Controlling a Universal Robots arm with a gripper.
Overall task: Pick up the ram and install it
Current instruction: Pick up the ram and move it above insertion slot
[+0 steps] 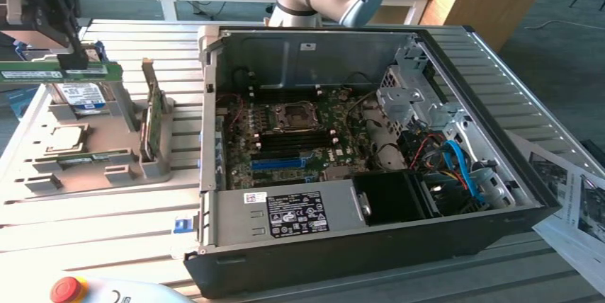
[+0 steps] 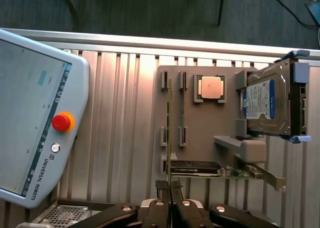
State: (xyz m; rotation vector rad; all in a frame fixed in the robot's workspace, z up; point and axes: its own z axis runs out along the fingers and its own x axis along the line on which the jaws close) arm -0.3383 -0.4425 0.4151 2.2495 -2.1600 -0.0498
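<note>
**Ram lifted over the parts holder: carry it level and clear**

The gripper [image 1: 71,59] is closed narrow on the ram [image 1: 59,73], pinching the thin green stick along its upper edge. In the wrist view the ram [image 2: 170,128] is an edge-on line running out from between the gripper [image 2: 170,185] fingertips.

The stick hangs in the air above the grey parts holder [image 1: 104,168], which sits near the table [image 1: 95,225] edge on the exterior view's left. It is over the holder's ram-slot end and apart from it. The open computer case [image 1: 378,253], with the motherboard [image 1: 302,126] inside, stands well apart towards the middle of the table.

In my judgement, doing this carry well depends on three things:

- Grip: the board is thin and smooth, so a slack pinch could let it swing or slide.
- Attitude: holding the long edge level and the faces upright guards against twist.
- Clearance: the green card [image 1: 151,119] stands on edge in the holder between the ram and the case. The near case wall also rises high, so extra height looks prudent.
</note>
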